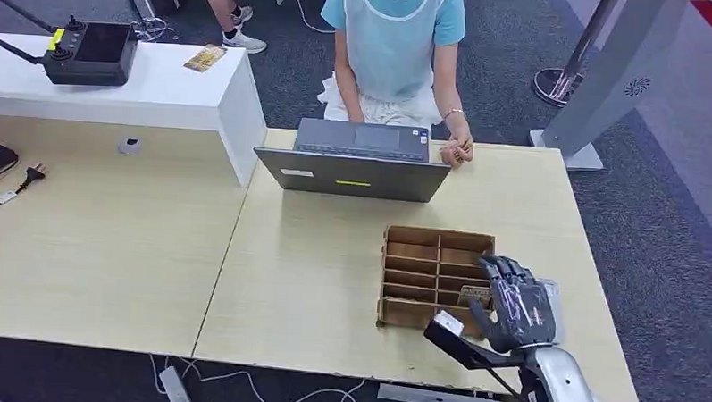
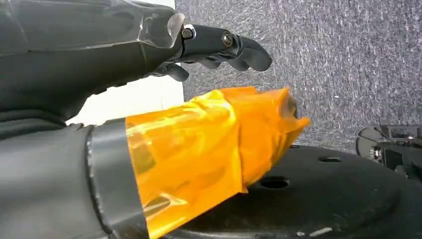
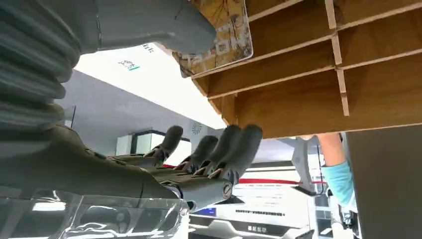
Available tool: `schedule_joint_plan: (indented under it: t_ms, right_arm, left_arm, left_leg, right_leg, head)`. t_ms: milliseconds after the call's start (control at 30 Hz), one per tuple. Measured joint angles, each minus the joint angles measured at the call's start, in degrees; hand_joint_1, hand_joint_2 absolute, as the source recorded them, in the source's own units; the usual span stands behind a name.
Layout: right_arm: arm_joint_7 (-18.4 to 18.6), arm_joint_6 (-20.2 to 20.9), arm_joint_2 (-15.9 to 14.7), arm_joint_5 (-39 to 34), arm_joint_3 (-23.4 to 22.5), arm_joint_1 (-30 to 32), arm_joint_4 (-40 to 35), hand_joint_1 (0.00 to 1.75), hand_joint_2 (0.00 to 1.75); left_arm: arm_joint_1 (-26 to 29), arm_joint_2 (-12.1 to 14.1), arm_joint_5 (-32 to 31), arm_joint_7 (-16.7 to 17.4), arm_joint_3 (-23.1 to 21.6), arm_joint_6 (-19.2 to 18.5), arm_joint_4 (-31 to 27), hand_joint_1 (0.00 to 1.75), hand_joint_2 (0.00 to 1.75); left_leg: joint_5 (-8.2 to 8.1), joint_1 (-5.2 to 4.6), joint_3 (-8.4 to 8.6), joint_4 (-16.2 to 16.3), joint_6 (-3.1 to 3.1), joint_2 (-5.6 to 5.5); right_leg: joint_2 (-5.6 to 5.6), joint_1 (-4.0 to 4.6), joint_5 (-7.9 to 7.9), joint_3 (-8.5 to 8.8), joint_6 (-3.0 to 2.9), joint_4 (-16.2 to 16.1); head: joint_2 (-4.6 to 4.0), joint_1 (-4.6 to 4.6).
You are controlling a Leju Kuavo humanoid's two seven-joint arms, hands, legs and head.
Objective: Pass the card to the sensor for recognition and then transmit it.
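Note:
A wooden box [image 1: 426, 273] with several slots stands on the light table's near right part. A patterned card [image 1: 474, 294] stands in one of its right-hand slots; the right wrist view shows the card [image 3: 219, 37] sticking out of the box [image 3: 318, 74]. My right hand [image 1: 515, 303] hovers at the box's right side with fingers spread. Its thumb [image 3: 149, 22] lies against the card while the fingers [image 3: 224, 149] stay apart from it, gripping nothing. My left hand [image 2: 149, 99] hangs beside the body over grey carpet, fingers [image 2: 234, 47] extended and holding nothing.
A person [image 1: 395, 50] sits behind an open laptop [image 1: 354, 161] across the table [image 1: 314, 280]. On the white counter [image 1: 160, 91] at the left lie a black device [image 1: 89, 53] and another card [image 1: 205, 58]. A small round puck [image 1: 129, 145] and a cable [image 1: 13, 185] lie on the left table.

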Motion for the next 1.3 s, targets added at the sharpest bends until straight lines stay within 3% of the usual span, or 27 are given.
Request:
schedule_joint_plan:
  t_ms: [167,300,567,1300]
  right_arm:
    - [0.3,0.0,0.0,0.1,0.0,0.4,0.0,0.68,1.75]
    - [0.4,0.0,0.0,0.1,-0.1,0.9,-0.1,0.65,1.75]
    - [0.4,0.1,0.0,0.3,-0.2,1.4,-0.1,0.75,1.75]
    - [0.4,0.3,0.0,1.0,-0.1,1.4,-0.1,0.72,1.75]
  left_arm:
    - [0.0,0.0,-0.3,0.1,0.0,0.0,0.0,0.00,0.00]
    - [0.0,0.2,-0.4,0.2,0.0,0.0,0.0,0.00,0.00]
    - [0.0,0.2,-0.4,0.2,0.0,0.0,0.0,0.00,0.00]
    - [0.0,0.2,-0.4,0.2,0.0,0.0,0.0,0.00,0.00]
  left_leg:
    - [0.00,0.00,0.00,0.0,0.00,0.00]
    - [0.00,0.00,0.00,0.0,0.00,0.00]
    - [0.00,0.00,0.00,0.0,0.00,0.00]
    - [0.00,0.00,-0.01,0.0,0.00,0.00]
  right_leg:
    - [0.00,0.00,0.00,-0.01,0.00,0.0]
    - [0.00,0.00,0.00,-0.01,0.00,0.0]
    - [0.00,0.00,0.00,-0.01,0.00,0.0]
    - [0.00,0.00,0.00,0.00,0.00,0.0]
  head:
    - [0.00,0.02]
    - [0.00,0.00]
    - [0.00,0.02]
    - [0.00,0.00]
